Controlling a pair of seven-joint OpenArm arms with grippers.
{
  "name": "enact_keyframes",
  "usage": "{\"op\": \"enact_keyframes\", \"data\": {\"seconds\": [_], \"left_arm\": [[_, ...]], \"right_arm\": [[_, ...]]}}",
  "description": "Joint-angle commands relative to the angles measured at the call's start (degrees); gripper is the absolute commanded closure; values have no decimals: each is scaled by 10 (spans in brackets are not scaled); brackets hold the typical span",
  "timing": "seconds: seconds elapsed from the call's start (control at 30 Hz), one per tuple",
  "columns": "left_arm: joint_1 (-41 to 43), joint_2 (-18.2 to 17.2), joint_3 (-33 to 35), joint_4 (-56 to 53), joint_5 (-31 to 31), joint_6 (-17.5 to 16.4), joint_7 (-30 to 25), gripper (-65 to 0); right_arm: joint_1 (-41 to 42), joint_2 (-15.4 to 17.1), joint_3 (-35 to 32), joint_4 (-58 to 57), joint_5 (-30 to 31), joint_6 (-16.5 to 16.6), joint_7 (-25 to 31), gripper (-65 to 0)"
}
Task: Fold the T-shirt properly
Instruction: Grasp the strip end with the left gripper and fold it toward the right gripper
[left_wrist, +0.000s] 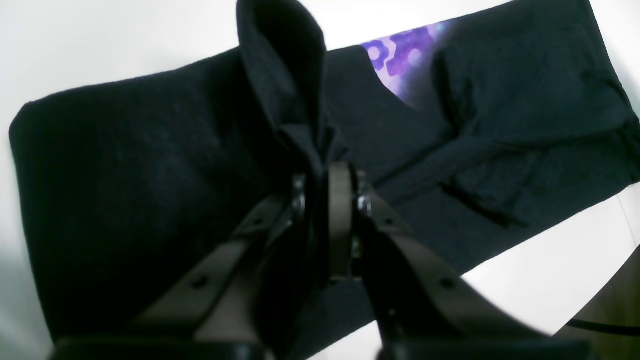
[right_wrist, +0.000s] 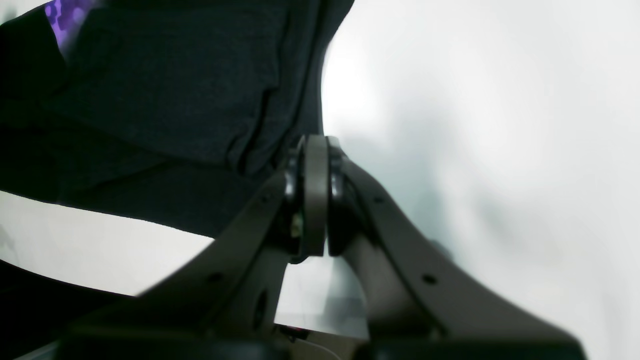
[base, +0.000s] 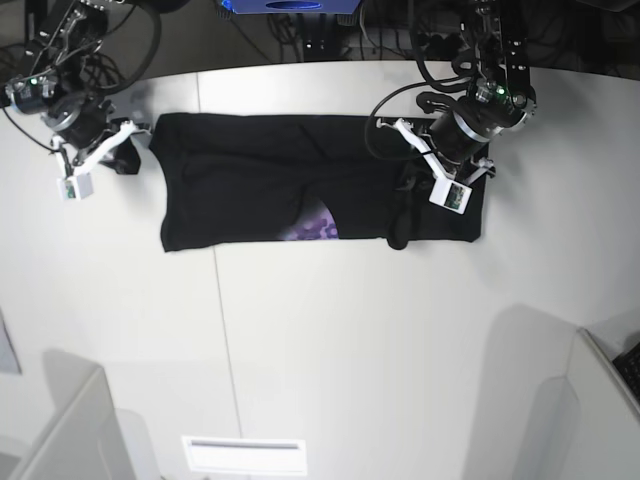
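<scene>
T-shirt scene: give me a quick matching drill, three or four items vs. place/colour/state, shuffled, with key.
Items:
1. T-shirt
2. printed graphic
3. left gripper
4. table

Matches:
A. white
B. shut on a raised fold of fabric
C. purple
D. black, spread out in a wide band

Pairs: 1-D, 2-C, 3-B, 4-A

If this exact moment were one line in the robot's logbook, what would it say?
left hand: shut on T-shirt, fold lifted | right hand: shut, at the shirt's edge, grip on cloth unclear | shirt: partly folded on white table
</scene>
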Motion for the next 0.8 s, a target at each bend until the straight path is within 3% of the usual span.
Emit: {"op": "enact_keyframes", "data": {"seconds": [0.0, 0.23, 0.57, 0.67, 0.77], "left_arm": [[-5, -1, 0, 9, -10, -2, -13, 0], [-5, -1, 0, 9, -10, -2, -13, -10], [-17, 10, 26, 5, -10, -2, -13, -359], [-26, 11, 64, -11, -13, -2, -13, -421], [-33, 13, 111, -17, -13, -2, -13, -439]], "right_arm": [[4, 7, 0, 9, 10, 1, 10, 0], [4, 7, -1, 9, 10, 1, 10, 0], [11, 6, -1, 9, 9, 1, 9, 0], [11, 4, -1, 9, 9, 1, 9, 0], [14, 3, -1, 9, 9, 1, 9, 0]]}}
